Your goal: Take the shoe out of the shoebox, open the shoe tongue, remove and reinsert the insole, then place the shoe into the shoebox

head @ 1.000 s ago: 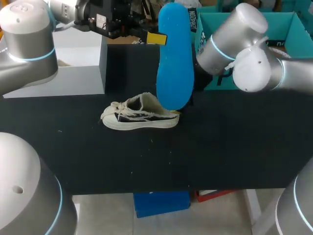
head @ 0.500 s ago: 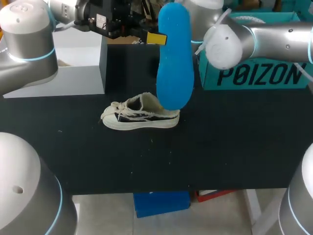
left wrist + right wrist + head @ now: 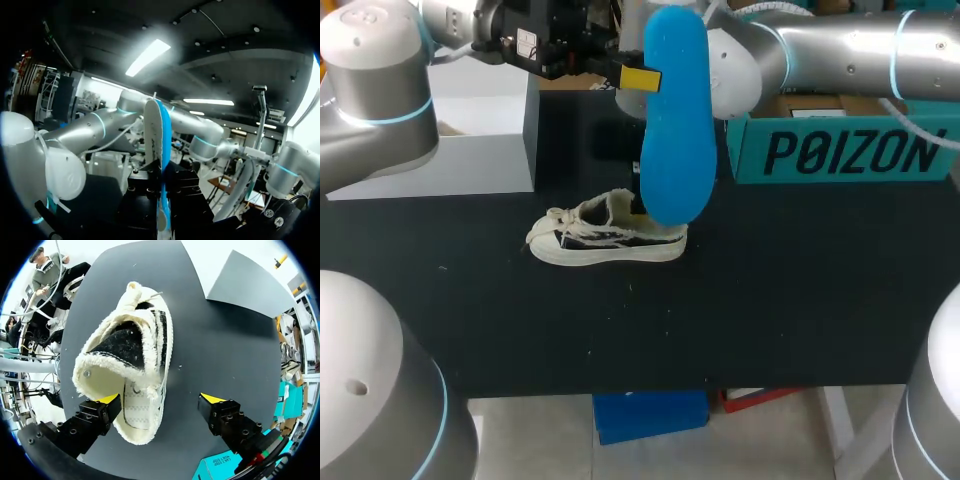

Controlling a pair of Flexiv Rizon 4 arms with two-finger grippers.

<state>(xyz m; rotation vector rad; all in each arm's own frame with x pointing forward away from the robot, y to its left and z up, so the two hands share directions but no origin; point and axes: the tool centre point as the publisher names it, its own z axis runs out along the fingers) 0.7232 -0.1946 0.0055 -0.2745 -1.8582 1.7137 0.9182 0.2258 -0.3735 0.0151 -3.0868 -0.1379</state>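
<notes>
A blue insole (image 3: 675, 130) hangs upright above the heel of the shoe, with my left gripper (image 3: 638, 77) shut on its upper part. In the left wrist view the insole (image 3: 159, 145) stands edge-on, clamped in the left gripper (image 3: 161, 175). The white-and-black canvas shoe (image 3: 608, 238) stands on its sole on the black table (image 3: 770, 290). My right arm (image 3: 820, 50) comes across the back; its gripper is hidden behind the insole in the head view. The right gripper (image 3: 160, 400) stands open above the shoe (image 3: 130, 365), whose heel lies between its fingers nearer one yellow tip (image 3: 107, 400).
The teal shoebox (image 3: 845, 150) stands at the back right of the table, also showing as the teal shoebox (image 3: 220, 462) in the right wrist view. A white and grey lid (image 3: 480, 130) lies at the back left.
My right arm has swung from in front of the shoebox leftward behind the insole, uncovering the box front. The left gripper, the insole and the shoe have stayed put.
</notes>
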